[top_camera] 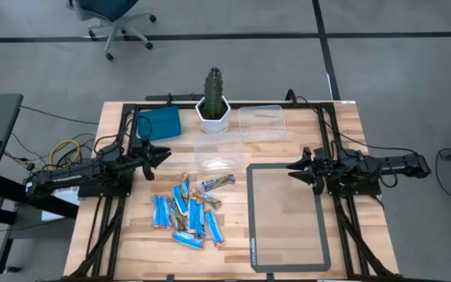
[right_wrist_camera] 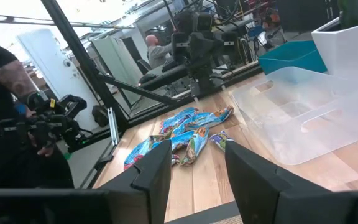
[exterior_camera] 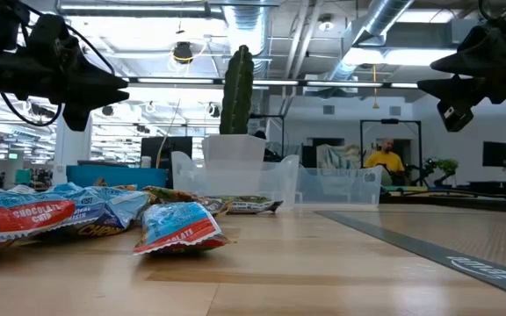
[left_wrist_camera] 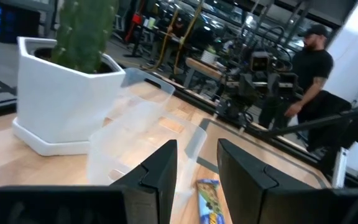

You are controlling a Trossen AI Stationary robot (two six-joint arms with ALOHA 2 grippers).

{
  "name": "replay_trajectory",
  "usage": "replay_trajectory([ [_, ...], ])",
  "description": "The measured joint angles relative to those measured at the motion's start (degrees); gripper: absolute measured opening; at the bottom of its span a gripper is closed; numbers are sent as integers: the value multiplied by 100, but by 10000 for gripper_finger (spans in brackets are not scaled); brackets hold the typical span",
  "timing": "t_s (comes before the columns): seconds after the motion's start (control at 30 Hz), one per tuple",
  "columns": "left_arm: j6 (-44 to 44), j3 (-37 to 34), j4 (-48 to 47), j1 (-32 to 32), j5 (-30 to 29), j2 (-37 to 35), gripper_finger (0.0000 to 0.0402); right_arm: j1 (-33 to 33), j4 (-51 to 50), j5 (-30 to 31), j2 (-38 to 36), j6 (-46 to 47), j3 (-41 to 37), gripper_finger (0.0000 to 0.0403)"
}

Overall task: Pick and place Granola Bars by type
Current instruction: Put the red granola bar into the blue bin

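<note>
Wooden planks make up the tabletop (top_camera: 288,243), ringed by a black frame, with grey floor and an office chair (top_camera: 116,19) beyond. My left tool (top_camera: 163,154) hovers above the left half, its fingers (left_wrist_camera: 160,171) slightly parted with nothing between them. My right tool (top_camera: 294,168) hangs above the far edge of the grey-bordered mat (top_camera: 286,217), its fingers (right_wrist_camera: 157,174) likewise a little apart and empty.

The Granola Bars (top_camera: 188,211) lie in a loose heap on the bare wood between my left tool and the mat — light blue wrappers with red ends, darker printed ones, and brown-gold ones mixed in. One bar (top_camera: 218,182) sits a little apart from the heap, toward the containers; it shows just past my left fingers in the wrist view. From table height, one wrapper reads "chocolate chip".

Behind the heap stand two clear plastic containers — one (top_camera: 218,152) near the middle, another (top_camera: 261,123) farther back right. A cactus in a white pot (top_camera: 213,112) stands at the back centre, with a blue tray (top_camera: 159,122) beside it. A person (left_wrist_camera: 309,81) in dark clothes stands in the room beyond.
</note>
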Motion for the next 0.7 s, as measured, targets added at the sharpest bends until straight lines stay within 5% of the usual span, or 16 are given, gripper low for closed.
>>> replay_trajectory([
  [0.7, -1698, 127, 411, -2, 17, 2, 106, -1, -1, 0, 0, 0, 1, 141],
])
